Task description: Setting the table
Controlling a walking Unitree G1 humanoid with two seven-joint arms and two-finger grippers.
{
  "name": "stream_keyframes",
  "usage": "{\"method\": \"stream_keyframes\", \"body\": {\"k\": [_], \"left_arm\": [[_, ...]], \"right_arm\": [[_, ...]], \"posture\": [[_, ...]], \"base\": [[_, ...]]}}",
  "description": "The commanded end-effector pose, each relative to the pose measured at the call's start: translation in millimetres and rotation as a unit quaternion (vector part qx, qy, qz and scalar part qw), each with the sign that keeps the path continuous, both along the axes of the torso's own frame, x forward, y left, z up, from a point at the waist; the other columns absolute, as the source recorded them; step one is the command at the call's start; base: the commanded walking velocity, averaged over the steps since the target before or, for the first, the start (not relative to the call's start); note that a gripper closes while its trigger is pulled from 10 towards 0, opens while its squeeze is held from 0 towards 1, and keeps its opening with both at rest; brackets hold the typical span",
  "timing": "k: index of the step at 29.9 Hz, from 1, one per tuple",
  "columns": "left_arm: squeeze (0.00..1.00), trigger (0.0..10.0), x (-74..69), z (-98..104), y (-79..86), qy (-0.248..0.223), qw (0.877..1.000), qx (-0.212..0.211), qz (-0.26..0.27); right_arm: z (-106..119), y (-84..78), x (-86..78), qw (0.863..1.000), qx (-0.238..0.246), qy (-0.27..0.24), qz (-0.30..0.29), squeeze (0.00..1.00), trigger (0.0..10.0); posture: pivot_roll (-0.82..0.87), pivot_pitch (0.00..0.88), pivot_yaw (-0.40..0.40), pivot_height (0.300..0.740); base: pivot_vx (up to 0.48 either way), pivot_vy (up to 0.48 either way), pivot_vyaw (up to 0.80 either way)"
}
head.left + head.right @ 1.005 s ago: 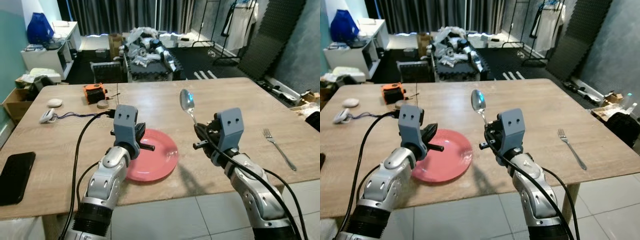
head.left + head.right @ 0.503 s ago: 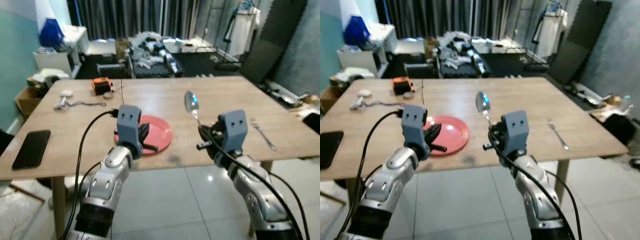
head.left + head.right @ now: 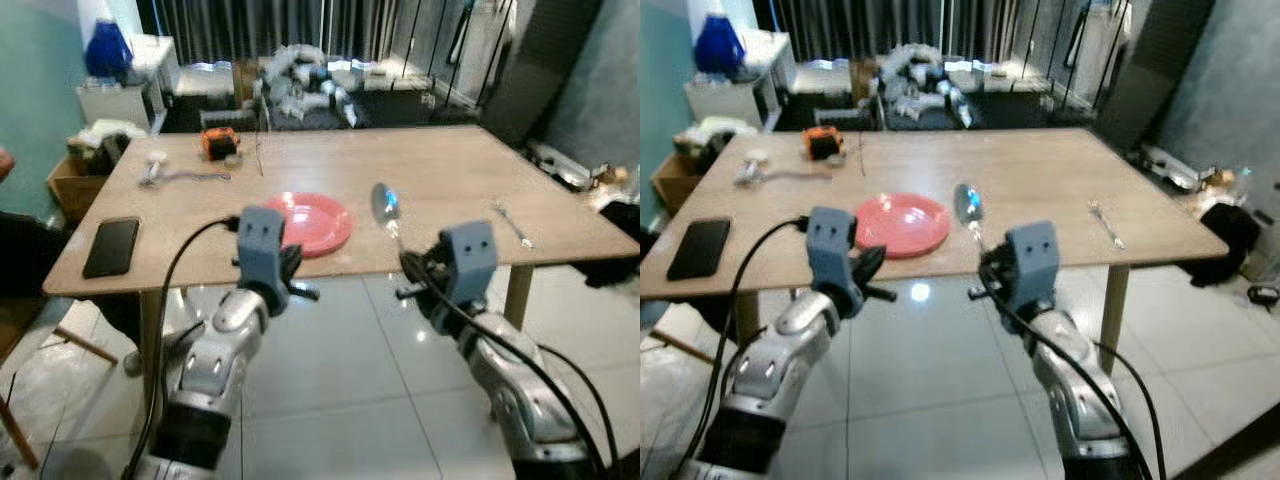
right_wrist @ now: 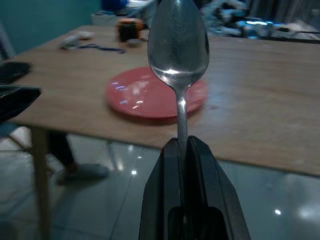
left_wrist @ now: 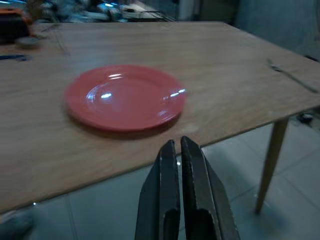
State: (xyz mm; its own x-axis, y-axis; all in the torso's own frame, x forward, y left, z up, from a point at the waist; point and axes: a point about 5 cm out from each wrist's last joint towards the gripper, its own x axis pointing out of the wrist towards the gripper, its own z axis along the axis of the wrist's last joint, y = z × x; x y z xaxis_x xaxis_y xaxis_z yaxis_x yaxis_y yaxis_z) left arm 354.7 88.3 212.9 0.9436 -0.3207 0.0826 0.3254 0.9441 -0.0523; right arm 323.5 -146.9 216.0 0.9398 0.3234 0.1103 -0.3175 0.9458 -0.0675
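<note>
Right wrist view shows the spoon [image 4: 178, 50] standing upright, its handle pinched between the two black fingers [image 4: 159, 200] of the right gripper [image 3: 412, 268], bowl uppermost. In the head views that gripper is held out over the tiled floor [image 3: 340, 400], just short of the near edge of the wooden table [image 3: 420, 170]. The red plate [image 3: 308, 222] lies on the table near that edge, to the left of the spoon. The left gripper [image 5: 176, 150] hangs in front of the table edge facing the plate, its fingers pressed together on nothing. A fork [image 3: 511, 221] lies on the table's right side, well apart from the plate. A black phone [image 3: 112, 246] rests near the left edge, and an orange device [image 3: 216, 142] sits toward the far left.
</note>
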Motion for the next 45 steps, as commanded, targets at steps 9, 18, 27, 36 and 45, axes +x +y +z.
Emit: {"method": "stream_keyframes", "body": {"k": [9, 18, 27, 36, 45], "left_arm": [[0.00, 10.0, -0.1, -5, 0.9, 0.014, 1.000, -0.002, 0.003], [0.00, 10.0, 0.2, -5, -0.1, 0.015, 1.000, -0.006, 0.000], [0.00, 10.0, -0.5, -5, -1.8, 0.017, 1.000, -0.007, -0.003], [0.00, 10.0, -0.9, -5, -2.8, 0.017, 1.000, -0.004, -0.009], [0.00, 10.0, -0.6, -5, -2.2, 0.016, 1.000, -0.001, -0.008]], "right_arm": [[2, 1.7, -1.7, 1.000, -0.002, -0.005, 0.003, 0.00, 10.0], [2, 0.2, -1.4, 1.000, 0.001, -0.006, -0.004, 0.00, 10.0], [1, -2.7, -0.2, 1.000, 0.019, 0.005, -0.016, 0.00, 10.0], [2, -14.5, 5.4, 0.997, 0.045, 0.010, -0.065, 0.00, 10.0], [5, -26.4, 8.3, 0.993, 0.061, 0.006, -0.104, 0.00, 10.0]], "posture": [[-0.07, 0.000, 0.060, 0.740], [-0.07, 0.000, 0.061, 0.740], [-0.07, 0.000, 0.063, 0.740], [-0.07, 0.000, 0.065, 0.740], [-0.07, 0.000, 0.068, 0.740]], "base": [[-0.217, 0.000, 0.00], [0.000, 0.000, 0.00], [0.000, 0.000, -0.44], [0.000, 0.000, -0.80], [0.000, 0.000, -0.79]]}}
